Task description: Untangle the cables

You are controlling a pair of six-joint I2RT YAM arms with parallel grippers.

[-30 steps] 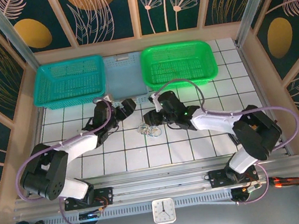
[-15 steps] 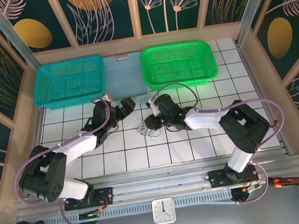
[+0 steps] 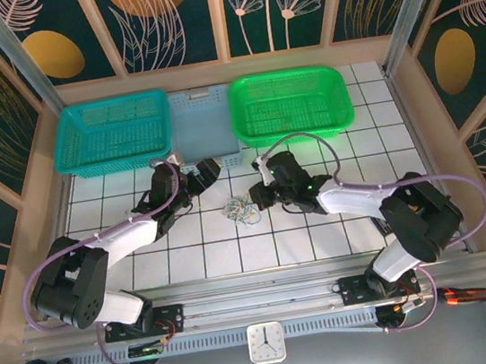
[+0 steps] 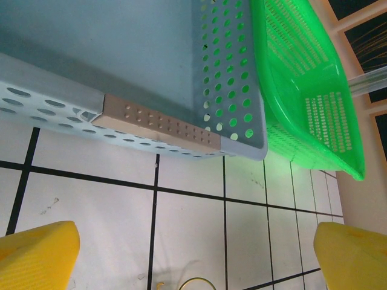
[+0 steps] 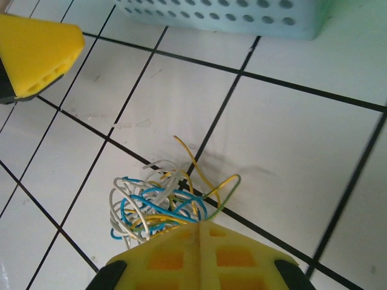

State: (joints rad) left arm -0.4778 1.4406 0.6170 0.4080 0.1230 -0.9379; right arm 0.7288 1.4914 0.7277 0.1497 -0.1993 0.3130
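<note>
Across the whole workspace I see the white tiled table with black grid lines. Along its twelve o'clock edge sit three containers: a teal plastic mesh basket toward eleven o'clock, a bright green plastic mesh basket toward one o'clock, and a pale blue perforated plastic bin between them, right up against the green one. My left arm reaches in from seven o'clock and my right arm from five o'clock, both pointing toward the table's middle. The left gripper hovers just in front of the pale blue bin, its yellow fingers spread wide with nothing but tile between them. The right gripper is low over the table with its jaws pressed together, holding nothing, beside the small tangle of thin yellow, blue and white cables. That tangle lies on the tiles near the table's middle, at four o'clock from the left gripper and nine o'clock from the right one. In my right wrist view one loose yellow strand arches out toward one o'clock.
</note>
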